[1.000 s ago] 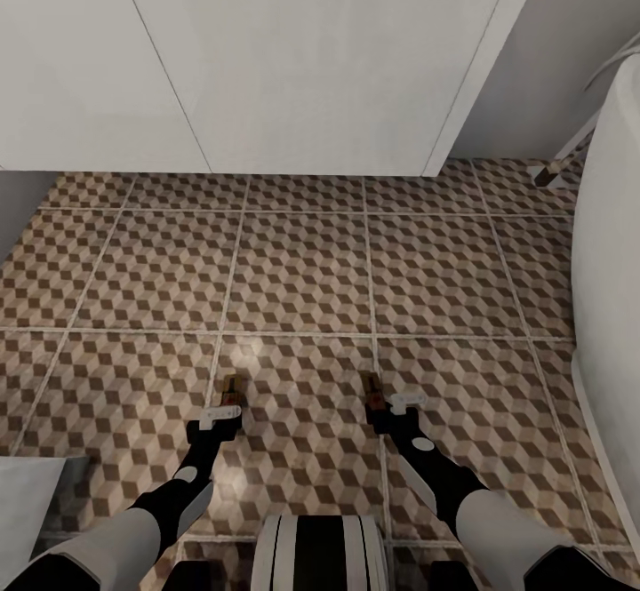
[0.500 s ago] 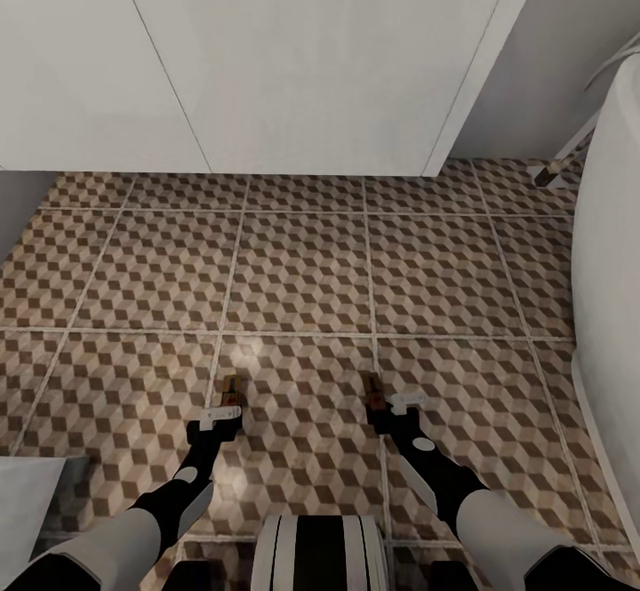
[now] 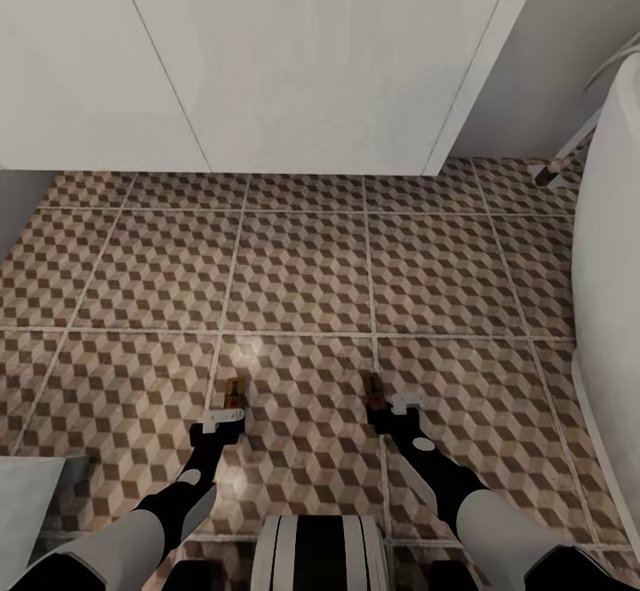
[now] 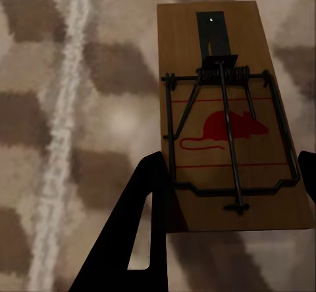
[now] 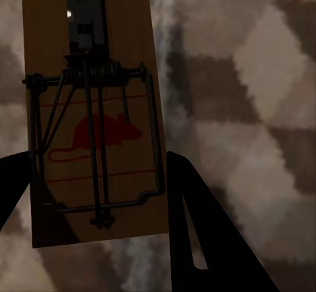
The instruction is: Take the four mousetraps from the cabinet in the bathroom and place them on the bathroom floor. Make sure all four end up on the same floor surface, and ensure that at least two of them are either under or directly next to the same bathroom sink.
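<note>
Left gripper point(image 3: 228, 406): low over the bathroom floor point(image 3: 302, 271), at about 7 o'clock in the head view. Its fingers point(image 4: 141, 206) pinch the near end of a mousetrap point(image 4: 227, 118) by its long edges. The board is brown wood with a dark wire bar, a spring and a red mouse print; it juts forward toward 12 o'clock. A pale grout line runs just beside it.

Right gripper point(image 3: 384, 400): low over the same tiles, at about 5 o'clock. Its fingers point(image 5: 197, 219) pinch a second mousetrap point(image 5: 92, 114) of the same kind, also by the near end. This board points toward 11 o'clock and lies over a grout line.

Whether either board touches the tiles cannot be told.

White vanity point(image 3: 267, 67): flat doors across 12 o'clock, well apart from both traps.

White bathtub point(image 3: 613, 244): curved wall at 3 o'clock.

White unit point(image 3: 27, 502): corner at 8 o'clock, near the left arm.
</note>
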Controlling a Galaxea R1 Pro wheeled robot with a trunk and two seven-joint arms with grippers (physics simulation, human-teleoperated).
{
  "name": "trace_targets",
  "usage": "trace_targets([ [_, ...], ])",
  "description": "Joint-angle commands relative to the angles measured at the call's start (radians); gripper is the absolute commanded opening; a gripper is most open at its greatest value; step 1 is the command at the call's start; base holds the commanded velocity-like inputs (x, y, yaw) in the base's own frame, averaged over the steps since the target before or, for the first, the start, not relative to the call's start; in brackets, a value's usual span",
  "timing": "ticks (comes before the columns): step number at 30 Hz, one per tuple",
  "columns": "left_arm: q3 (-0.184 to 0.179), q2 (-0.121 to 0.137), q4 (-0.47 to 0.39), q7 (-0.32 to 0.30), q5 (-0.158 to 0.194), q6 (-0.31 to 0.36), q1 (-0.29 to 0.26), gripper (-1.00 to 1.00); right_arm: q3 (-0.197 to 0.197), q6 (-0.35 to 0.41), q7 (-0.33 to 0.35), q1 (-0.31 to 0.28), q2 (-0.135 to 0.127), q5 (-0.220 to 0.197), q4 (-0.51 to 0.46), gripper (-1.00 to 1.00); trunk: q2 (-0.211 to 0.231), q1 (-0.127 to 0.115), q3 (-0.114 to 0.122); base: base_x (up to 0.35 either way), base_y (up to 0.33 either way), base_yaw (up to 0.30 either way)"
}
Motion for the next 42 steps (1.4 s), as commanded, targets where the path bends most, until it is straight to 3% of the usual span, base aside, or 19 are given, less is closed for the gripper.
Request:
trace_targets([
  [1, -0.009, 0.000, 0.000, 0.009, 0.002, -0.002, 0.000, -1.00, 0.008, -0.005, -0.004, -0.001, 0.000, -0.012, 0.001, -1.00, 0.000, 0.000, -0.001, 0.000, 0.000, 0.000],
  [7, -0.009, -0.001, 0.003, 0.009, 0.002, -0.002, 0.000, -1.00, 0.008, -0.005, -0.004, -0.001, 0.000, -0.012, 0.001, -1.00, 0.000, 0.000, -0.006, 0.000, 0.000, 0.000],
  [19, -0.009, -0.001, 0.004, 0.009, 0.002, -0.003, 0.000, -1.00, 0.008, -0.005, -0.004, -0.001, 0.000, -0.012, 0.001, -1.00, -0.003, 0.005, -0.065, 0.000, 0.000, 0.000],
  [30, -0.009, -0.012, -0.002, 0.012, 0.001, -0.004, 0.001, -1.00, 0.008, -0.005, -0.007, -0.001, 0.002, -0.012, -0.003, -1.00, -0.003, 0.005, -0.069, 0.000, 0.000, 0.000],
  [35, -0.004, -0.014, -0.078, 0.016, 0.000, 0.002, 0.001, -1.00, 0.013, -0.013, -0.009, -0.001, 0.004, 0.006, -0.031, -1.00, -0.003, 0.005, -0.069, 0.000, 0.000, 0.000],
  [38, -0.001, -0.012, -0.177, 0.018, 0.000, 0.064, 0.001, -1.00, 0.014, -0.001, -0.015, -0.001, 0.003, 0.040, -0.104, -1.00, -0.003, 0.005, -0.069, 0.000, 0.000, 0.000],
  [41, 0.002, 0.003, -0.296, 0.019, 0.000, 0.251, 0.001, -1.00, 0.014, 0.060, -0.036, -0.001, 0.002, 0.088, -0.204, -1.00, -0.003, 0.005, -0.069, 0.000, 0.000, 0.000],
  [42, 0.002, 0.011, -0.364, 0.019, -0.001, 0.342, 0.001, -1.00, 0.014, 0.103, -0.051, -0.001, 0.002, 0.108, -0.246, -1.00, -0.003, 0.005, -0.069, 0.000, 0.000, 0.000],
])
